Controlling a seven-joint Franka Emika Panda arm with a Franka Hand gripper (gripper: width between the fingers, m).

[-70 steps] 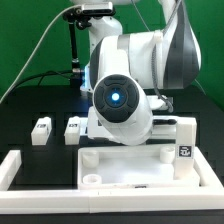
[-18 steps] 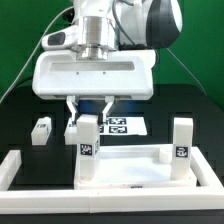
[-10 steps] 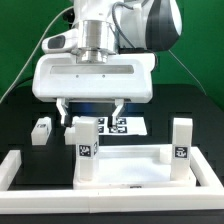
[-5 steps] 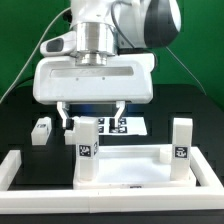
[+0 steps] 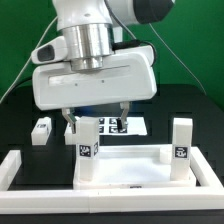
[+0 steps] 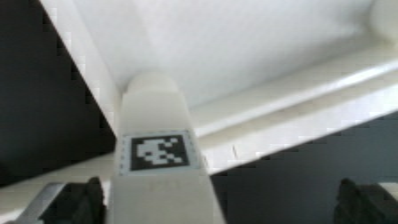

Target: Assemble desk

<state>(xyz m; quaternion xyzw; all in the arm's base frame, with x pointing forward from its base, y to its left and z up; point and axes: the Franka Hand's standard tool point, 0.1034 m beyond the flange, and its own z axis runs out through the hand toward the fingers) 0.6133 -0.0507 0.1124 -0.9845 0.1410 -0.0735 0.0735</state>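
Observation:
The white desk top (image 5: pixel 130 172) lies upside down at the front, with two square legs standing in its corner sockets. The left leg (image 5: pixel 88 148) and the right leg (image 5: pixel 181 140) each carry a small tag. My gripper (image 5: pixel 96 117) hangs open just above the left leg, its fingers apart on either side of the leg's top, touching nothing. In the wrist view the tagged leg (image 6: pixel 164 150) rises toward the gripper (image 6: pixel 217 203), close to one dark finger (image 6: pixel 75 200), with the desk top (image 6: pixel 267 60) below it.
A loose white leg (image 5: pixel 41 130) lies on the black table at the exterior view's left. The marker board (image 5: pixel 128 126) lies behind the desk top. White border bars (image 5: pixel 18 166) frame the work area at the front and left.
The jaws widened off the left leg, which stays standing in its socket. Since half a second ago the hand has tilted and turned above it.

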